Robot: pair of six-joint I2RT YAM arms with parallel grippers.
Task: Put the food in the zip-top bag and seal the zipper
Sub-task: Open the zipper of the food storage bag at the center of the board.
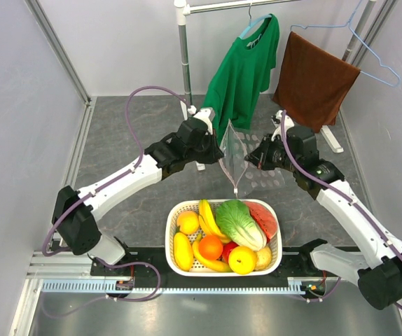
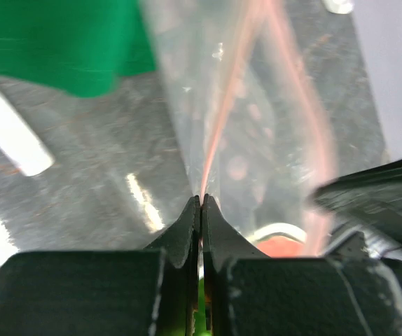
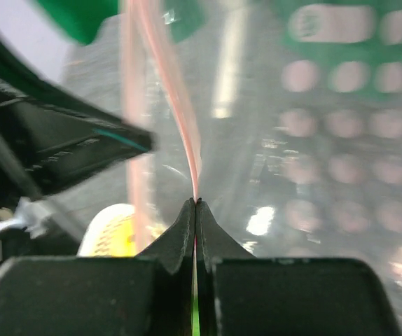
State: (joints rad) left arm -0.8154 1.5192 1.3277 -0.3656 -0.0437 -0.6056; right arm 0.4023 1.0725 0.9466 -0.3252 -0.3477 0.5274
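The clear zip-top bag hangs in the air between my two grippers, above and behind the white basket. My left gripper is shut on its pink zipper, jaws pressed together on the strip. My right gripper is also shut on the zipper, pinching it at the fingertips. The dotted bag wall fills the right wrist view. The food lies in the basket: the green cabbage, the orange and the round yellow fruit.
The basket also holds bananas, a watermelon slice and other toy fruit. A green shirt and a brown towel hang on a rack behind the bag. The rack's white pole stands behind the left arm.
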